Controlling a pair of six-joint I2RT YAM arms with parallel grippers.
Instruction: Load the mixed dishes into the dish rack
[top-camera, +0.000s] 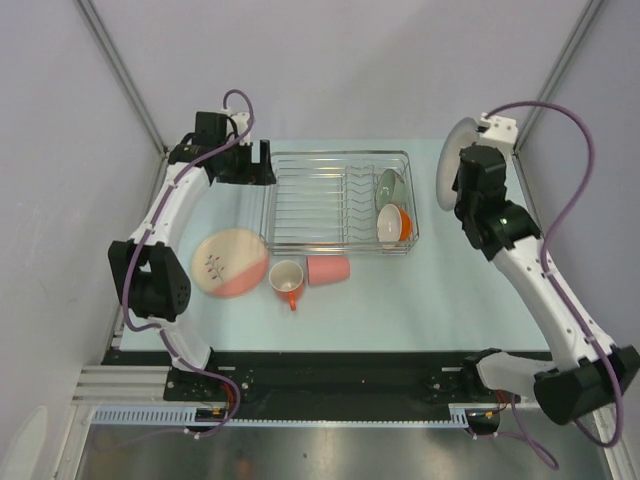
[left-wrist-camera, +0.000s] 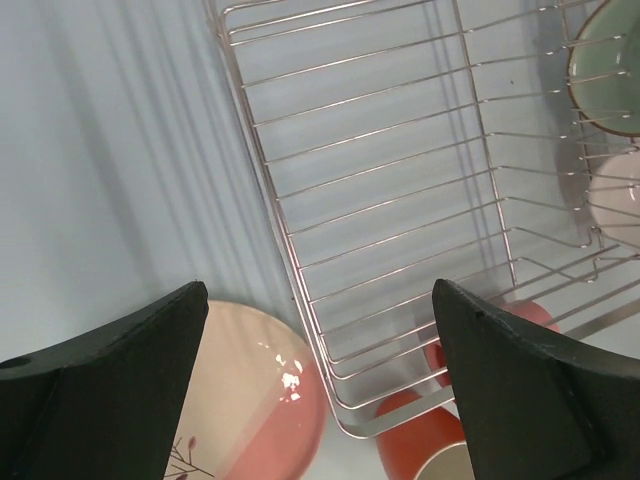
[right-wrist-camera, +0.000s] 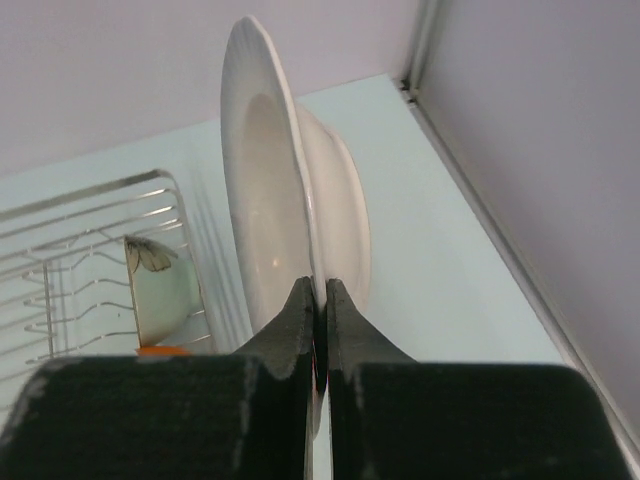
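The left arm (top-camera: 175, 205) and the right arm (top-camera: 555, 300) are built of smooth white link shells joined by bulky black joint housings. A purple cable (top-camera: 535, 104) is looped from each wrist and routed down along the links. The jaws are formed of matte black, wedge-shaped plastic with faintly scuffed edges.

We see the pale blue table (top-camera: 430, 300) carrying the wire dish rack (top-camera: 340, 153), with the pink plate (top-camera: 230, 262), orange-handled mug (top-camera: 286, 277) and toppled pink tumbler (top-camera: 327, 270) just beside it
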